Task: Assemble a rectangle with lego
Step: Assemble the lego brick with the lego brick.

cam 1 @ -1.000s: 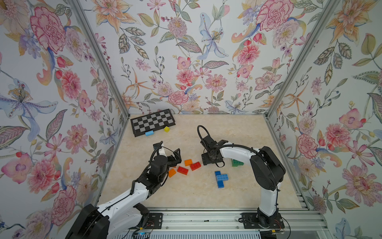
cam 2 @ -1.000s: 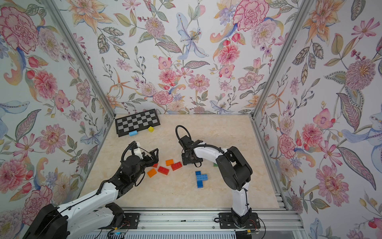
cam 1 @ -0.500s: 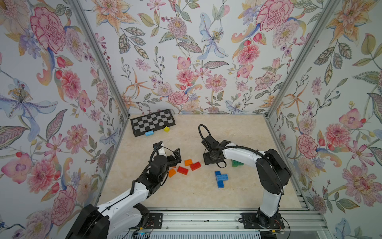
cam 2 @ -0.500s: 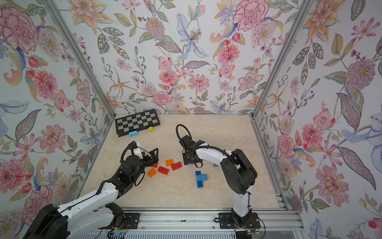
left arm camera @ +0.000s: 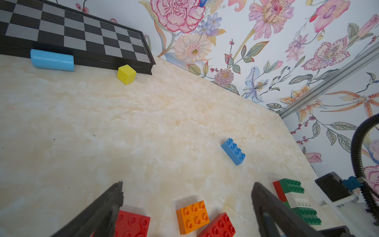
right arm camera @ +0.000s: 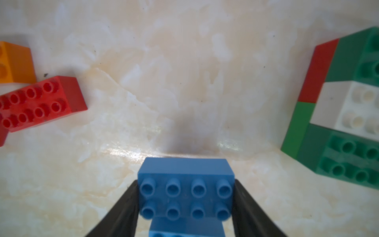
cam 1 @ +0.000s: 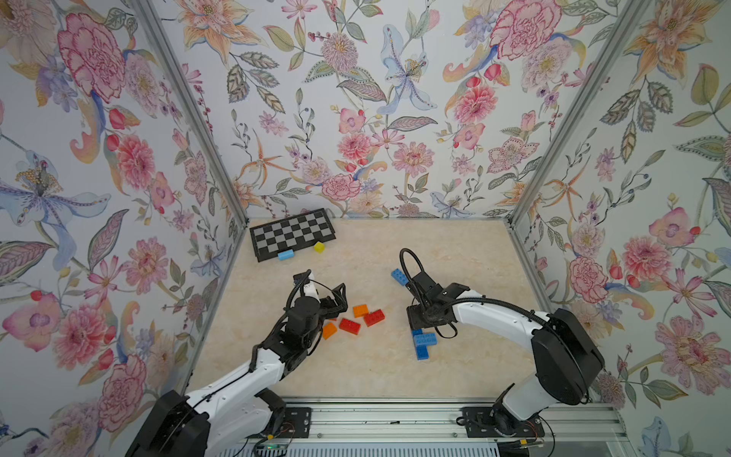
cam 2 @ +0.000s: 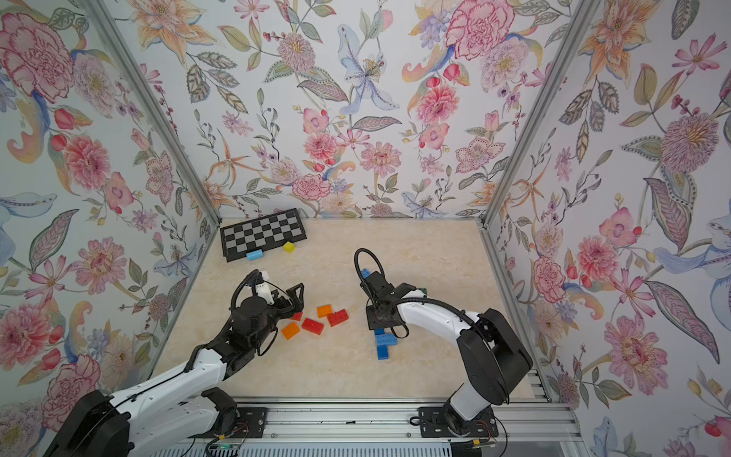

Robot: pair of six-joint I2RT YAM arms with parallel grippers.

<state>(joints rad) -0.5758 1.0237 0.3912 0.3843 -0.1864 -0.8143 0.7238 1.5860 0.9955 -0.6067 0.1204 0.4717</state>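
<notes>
Eight round studs crown the glossy blue brick point(right arm camera: 185, 168) clamped by the right gripper point(right arm camera: 185, 182); left gripper point(left arm camera: 187, 185), at nine o'clock, gapes empty.

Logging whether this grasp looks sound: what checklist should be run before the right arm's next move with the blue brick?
1. Right gripper fingers against both ends of blue brick: ok.
2. Brick square between the jaws: ok.
3. Brick free of second blue brick next to it: cannot tell.
4. Left gripper open, apart from the right: ok.
5. Green-white block off to one side, not touched: ok.
</notes>
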